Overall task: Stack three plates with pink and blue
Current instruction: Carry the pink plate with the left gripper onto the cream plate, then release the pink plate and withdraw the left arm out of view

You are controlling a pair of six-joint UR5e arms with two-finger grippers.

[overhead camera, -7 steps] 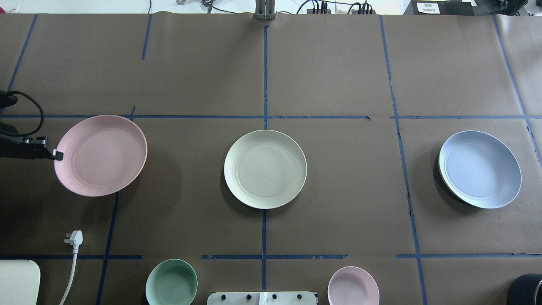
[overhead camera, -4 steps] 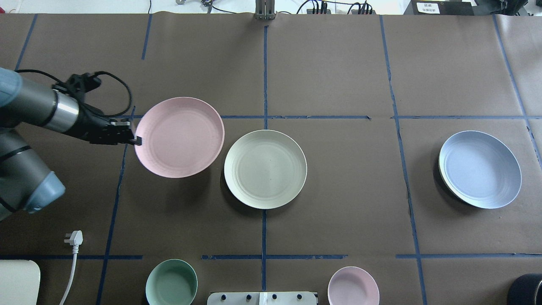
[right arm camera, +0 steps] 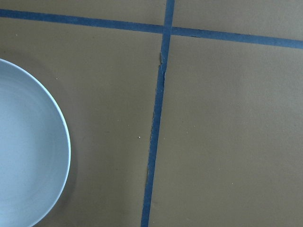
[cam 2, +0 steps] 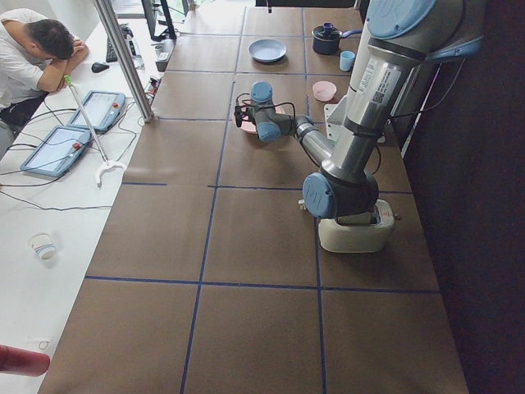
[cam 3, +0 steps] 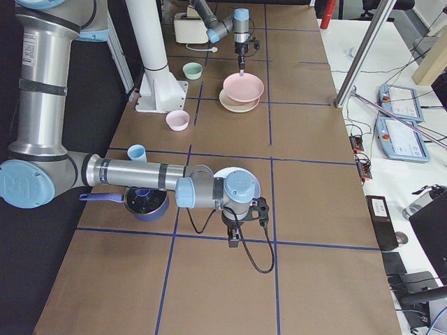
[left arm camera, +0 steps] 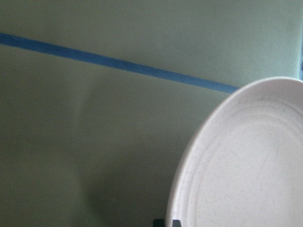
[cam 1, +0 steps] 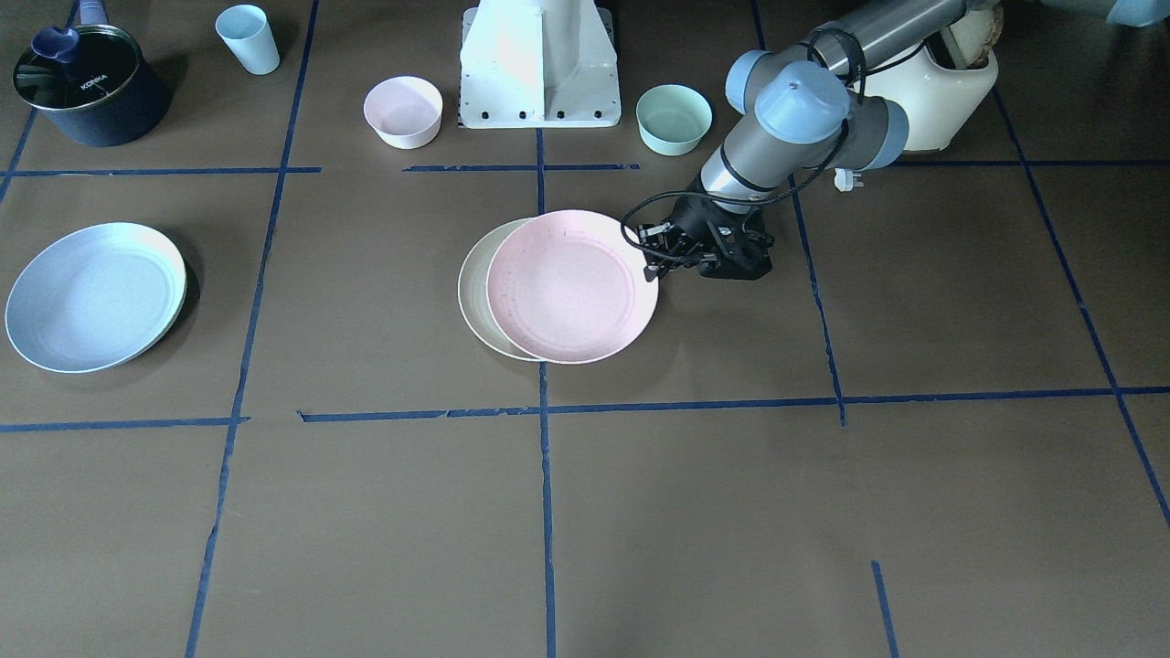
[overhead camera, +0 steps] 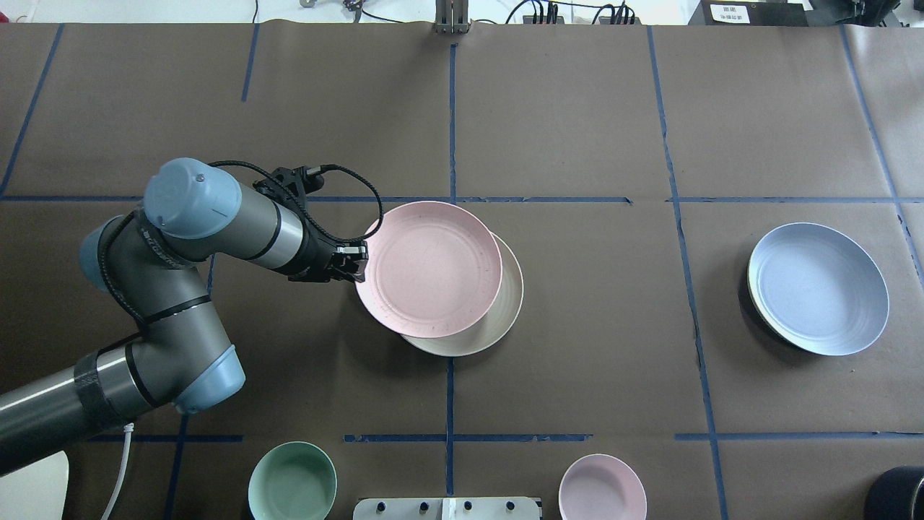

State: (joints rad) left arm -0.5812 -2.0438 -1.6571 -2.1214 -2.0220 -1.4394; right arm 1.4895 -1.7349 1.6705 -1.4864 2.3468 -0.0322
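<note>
The pink plate [overhead camera: 429, 269] has been carried from beside the cream plate [overhead camera: 505, 310] to over it, offset toward the robot's left. Its rim is pinched by the left jaws; the right jaws are empty, but whether they are open or closed cannot be told. The blue plate [overhead camera: 818, 288] lies well apart on the desk [overhead camera: 577, 361]. The first stacking step is judged underway; centring, lowering and release are called for next.

Long counter [cam 2: 262, 328] wrapped in brown paper, gridded off with blue tape lines [cam 2: 246, 284]. A shiny metal pole [cam 2: 123, 57] stands at its edge. Past the pole there's a white desk [cam 2: 25, 287] with two blue-edged tablets [cam 2: 56, 150], loose cables and a paper cup [cam 2: 43, 245]. Lighting's bright and even.
</note>
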